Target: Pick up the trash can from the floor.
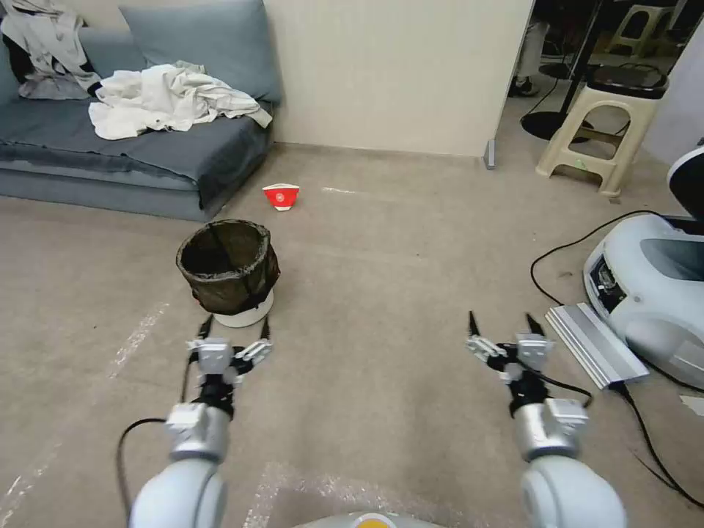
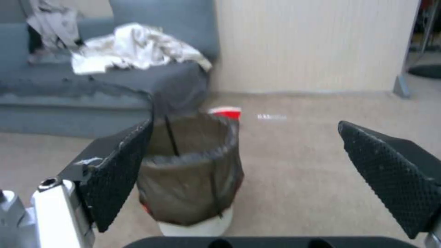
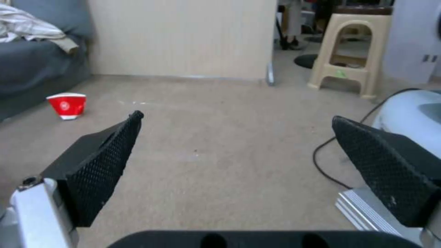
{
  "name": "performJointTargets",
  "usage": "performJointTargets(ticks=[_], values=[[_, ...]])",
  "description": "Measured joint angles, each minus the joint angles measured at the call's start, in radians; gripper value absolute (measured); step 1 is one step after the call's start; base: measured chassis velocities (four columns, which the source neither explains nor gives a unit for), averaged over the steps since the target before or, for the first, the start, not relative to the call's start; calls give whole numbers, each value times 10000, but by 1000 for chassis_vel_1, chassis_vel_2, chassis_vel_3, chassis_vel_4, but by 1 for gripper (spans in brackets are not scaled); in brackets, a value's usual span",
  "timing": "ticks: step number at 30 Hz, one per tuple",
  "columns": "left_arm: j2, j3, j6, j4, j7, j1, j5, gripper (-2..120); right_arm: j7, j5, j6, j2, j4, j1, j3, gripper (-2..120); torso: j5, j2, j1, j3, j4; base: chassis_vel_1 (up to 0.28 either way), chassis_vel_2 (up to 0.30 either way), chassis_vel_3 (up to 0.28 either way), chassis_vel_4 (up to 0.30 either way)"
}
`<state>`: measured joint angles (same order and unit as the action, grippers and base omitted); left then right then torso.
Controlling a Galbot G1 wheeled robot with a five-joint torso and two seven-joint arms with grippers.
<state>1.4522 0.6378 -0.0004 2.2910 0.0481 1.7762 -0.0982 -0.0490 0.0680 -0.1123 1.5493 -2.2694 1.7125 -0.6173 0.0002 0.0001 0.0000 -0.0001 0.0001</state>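
The trash can [image 1: 229, 270], a small round white bin lined with a crinkled dark bag, stands upright on the beige floor [image 1: 381, 264] in front of the sofa. My left gripper [image 1: 235, 324] hovers open just short of its near side, fingertips higher than the rim. From the left wrist the trash can [image 2: 191, 172] sits close ahead, nearer one finger than the other, with my left gripper [image 2: 246, 128] spread wide. My right gripper [image 1: 504, 321] hangs open over bare carpet well to the right; in its own view the right gripper [image 3: 236, 117] holds nothing.
A small red-and-white paper bowl [image 1: 281, 196] lies behind the bin. A grey sofa [image 1: 132, 147] with crumpled cloth stands far left. A beige stool [image 1: 605, 125] is far right. A white machine [image 1: 653, 286], a ribbed metal piece [image 1: 594, 345] and black cables lie at right.
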Motion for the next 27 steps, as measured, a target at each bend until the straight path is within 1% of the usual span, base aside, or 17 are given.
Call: performJointTargets(ticks=[2, 3, 6, 11, 27], values=[[-50, 53, 130, 68, 29, 90, -118, 100, 17, 9, -67, 13, -26, 46, -18, 100, 6, -1, 0, 0, -2, 0, 0, 0, 0], [-73, 58, 227, 69, 33, 128, -177, 100, 60, 8, -97, 13, -29, 67, -39, 100, -8, -1, 0, 0, 0, 0, 0, 0, 0], [-116, 53, 321, 57, 34, 131, -239, 100, 149, 1, -105, 8, -11, 89, -50, 100, -1, -1, 0, 0, -1, 0, 0, 0, 0], [-145, 36, 315, -27, 32, 85, -325, 100, 318, -15, -95, -19, 44, 101, -98, 100, -3, -1, 0, 1, -1, 0, 0, 0, 0], [-166, 67, 275, -82, -139, 52, -299, 100, 249, 0, -31, -21, 108, 58, -91, 100, -2, -1, 0, 1, -2, 0, 0, 0, 0]])
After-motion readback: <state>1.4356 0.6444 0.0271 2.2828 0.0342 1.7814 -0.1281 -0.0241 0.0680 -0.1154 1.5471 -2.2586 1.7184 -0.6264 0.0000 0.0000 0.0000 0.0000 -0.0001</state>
